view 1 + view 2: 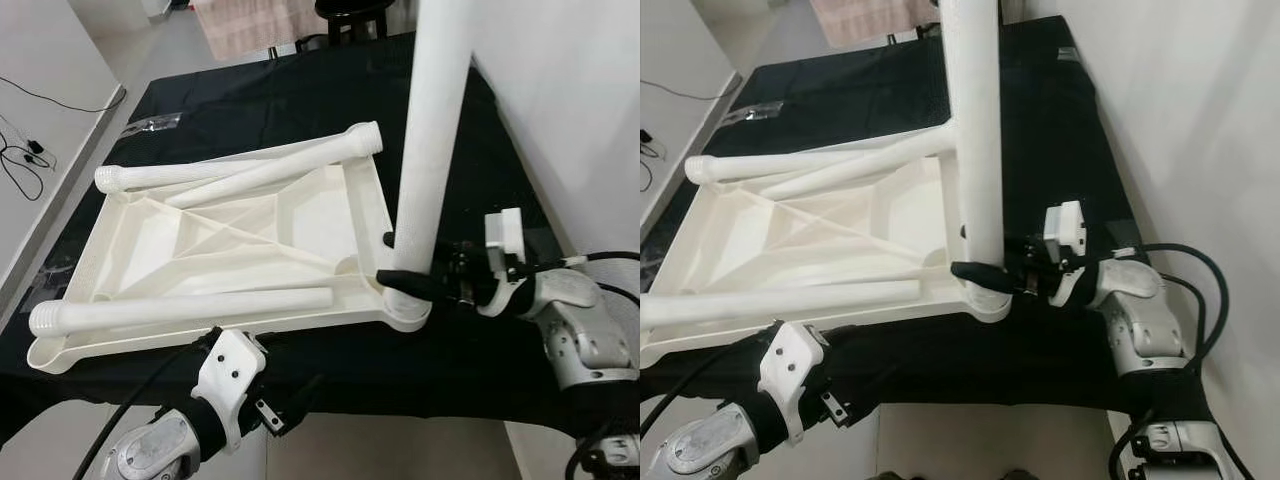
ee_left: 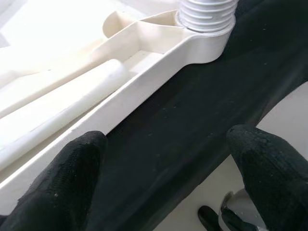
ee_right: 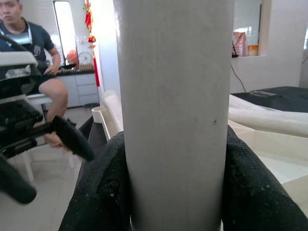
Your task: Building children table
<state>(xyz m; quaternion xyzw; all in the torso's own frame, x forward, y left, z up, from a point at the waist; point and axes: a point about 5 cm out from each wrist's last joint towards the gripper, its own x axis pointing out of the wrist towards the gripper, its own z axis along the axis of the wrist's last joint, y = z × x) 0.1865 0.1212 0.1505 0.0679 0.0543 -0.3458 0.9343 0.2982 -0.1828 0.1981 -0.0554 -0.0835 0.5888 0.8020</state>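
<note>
Fingers of the right gripper [image 1: 412,283] are clamped on either side of the upright leg [image 1: 432,130], low down, just above the corner socket [image 1: 405,310] of the upturned white tabletop [image 1: 300,225]. The leg stands nearly vertical in that socket, at the corner of the tabletop nearest the robot's right. The left gripper [image 2: 168,192] has its fingers apart and holds nothing; it hovers off the tabletop's near rim, over the black cloth of the table [image 1: 470,350].

Three more legs [image 1: 180,310] lie loose across the tabletop's ribbed underside, one along the near rim and two crossing at the far side. A person [image 3: 33,53] sits on a white chair in the background of the right wrist view.

The step looks like seating this leg. The ridged collar at its base suggests a thread, so the leg should be kept square to the socket while it is turned. Bracing the rim with the free gripper would probably stop the light tabletop from sliding.
</note>
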